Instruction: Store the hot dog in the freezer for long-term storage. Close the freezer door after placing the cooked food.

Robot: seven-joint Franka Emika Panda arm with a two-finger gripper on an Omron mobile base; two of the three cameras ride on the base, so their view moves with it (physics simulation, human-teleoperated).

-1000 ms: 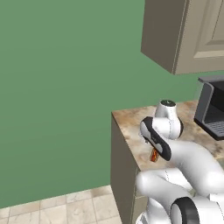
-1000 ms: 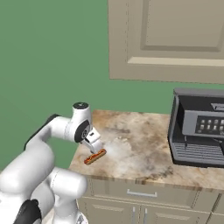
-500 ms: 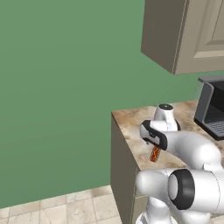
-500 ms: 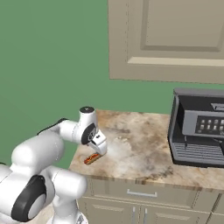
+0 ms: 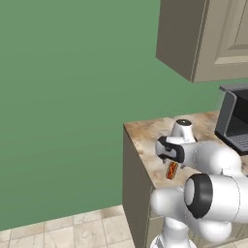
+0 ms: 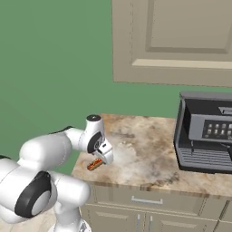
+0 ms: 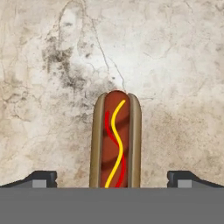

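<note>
My gripper (image 7: 112,180) hangs just above the counter (image 7: 175,65) with its jaws spread as wide as they go, one dark fingertip (image 7: 41,178) on each side of the hot dog (image 7: 115,140). Nothing is pinched yet; there is clear stone between each tip and the bun. In the hand view the hot dog lies lengthwise between the tips, running away from me, so closing would squeeze it across its short width, bun side to bun side.

I judge it light and soft: the bun should give under pressure and the sausage could slide out of it if I clamp too hard or too near an end. I'd take it at mid-length, low enough to catch the bun walls and not just the rounded top.

In the right base view the hot dog (image 6: 94,164) sits near the counter's front left corner, under the gripper (image 6: 105,154). Further back stands a dark coffee machine (image 6: 206,136), with cabinets (image 6: 172,41) above it.
</note>
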